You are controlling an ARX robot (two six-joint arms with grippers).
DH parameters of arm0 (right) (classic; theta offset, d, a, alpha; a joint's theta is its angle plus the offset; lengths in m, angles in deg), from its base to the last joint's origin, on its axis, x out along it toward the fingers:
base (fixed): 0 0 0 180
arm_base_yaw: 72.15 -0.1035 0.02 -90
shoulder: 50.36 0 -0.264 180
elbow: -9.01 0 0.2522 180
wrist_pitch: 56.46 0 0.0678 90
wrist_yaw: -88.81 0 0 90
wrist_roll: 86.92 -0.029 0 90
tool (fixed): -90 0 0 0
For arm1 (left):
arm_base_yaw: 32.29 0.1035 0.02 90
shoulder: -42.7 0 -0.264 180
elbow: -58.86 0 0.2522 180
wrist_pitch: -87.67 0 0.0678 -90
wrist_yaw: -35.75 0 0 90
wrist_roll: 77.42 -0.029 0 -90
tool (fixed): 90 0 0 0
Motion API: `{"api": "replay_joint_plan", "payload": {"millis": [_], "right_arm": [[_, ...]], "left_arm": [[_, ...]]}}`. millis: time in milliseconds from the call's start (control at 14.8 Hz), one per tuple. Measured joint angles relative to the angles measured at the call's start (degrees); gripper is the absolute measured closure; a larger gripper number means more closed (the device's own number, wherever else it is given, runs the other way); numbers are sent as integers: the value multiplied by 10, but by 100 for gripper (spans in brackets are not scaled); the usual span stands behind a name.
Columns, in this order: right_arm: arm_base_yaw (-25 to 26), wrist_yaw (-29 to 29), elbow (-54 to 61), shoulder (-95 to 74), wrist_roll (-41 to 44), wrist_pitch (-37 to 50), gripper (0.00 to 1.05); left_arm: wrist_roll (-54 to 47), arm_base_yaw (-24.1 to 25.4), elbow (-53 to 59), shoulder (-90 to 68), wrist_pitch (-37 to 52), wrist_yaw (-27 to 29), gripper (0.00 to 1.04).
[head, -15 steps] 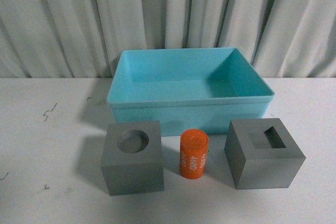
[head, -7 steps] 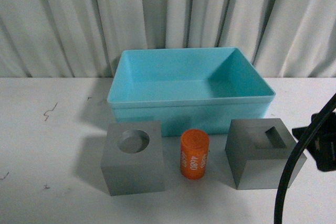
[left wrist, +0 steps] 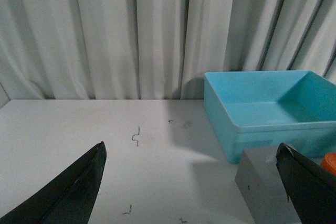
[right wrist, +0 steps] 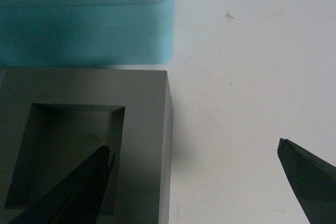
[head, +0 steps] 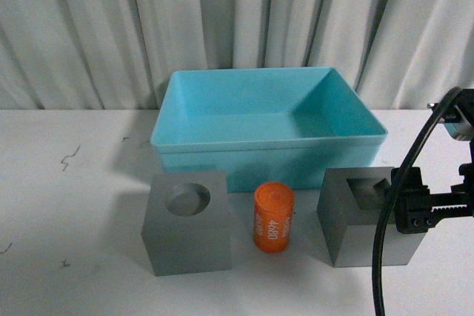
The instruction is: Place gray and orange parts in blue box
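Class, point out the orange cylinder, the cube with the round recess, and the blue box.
orange cylinder (head: 273, 226): front view, lettered side.
cube with the round recess (head: 189, 251): front view, front face.
blue box (head: 215, 164): front view, near outer wall.

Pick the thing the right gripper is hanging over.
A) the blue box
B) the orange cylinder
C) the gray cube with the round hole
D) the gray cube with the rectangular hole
D: the right wrist view shows the right gripper open above the gray cube with the rectangular hole, with one finger over the hole and the other past the cube's side, over the table.
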Motion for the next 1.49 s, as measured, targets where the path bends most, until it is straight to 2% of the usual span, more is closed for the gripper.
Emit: {"api": "replay_joint_plan", "payload": {"millis": [203,475,610,678,881,1017,1085,1153,1220,1492], "right_arm": [[-3,3,-6,-7,-10,-2,7],[-8,4,-10,-9,-32,-10,47],[-8,1,-8,-6,-52,-10,79],[3,2,2,21,-60,-28,86],[44,-49,1,184,-82,-77,86],[60,-64,-84,235,-84,-75,86],[61,-65,-136,219,-88,-57,86],[39,-64,-198,146,-99,-27,86],[-16,-33,-318,-3,-115,-69,86],[-38,10,-363,-95,-139,-118,86]], "left_arm": [[0,0,0,0,0,0,7],[0,0,0,0,0,0,7],[0,0,0,0,0,0,7],[0,0,0,0,0,0,7],[0,0,0,0,0,0,7],[0,0,0,0,0,0,7],[0,0,0,0,0,0,7],[0,0,0,0,0,0,7],[0,0,0,0,0,0,7],[0,0,0,0,0,0,7]]}}
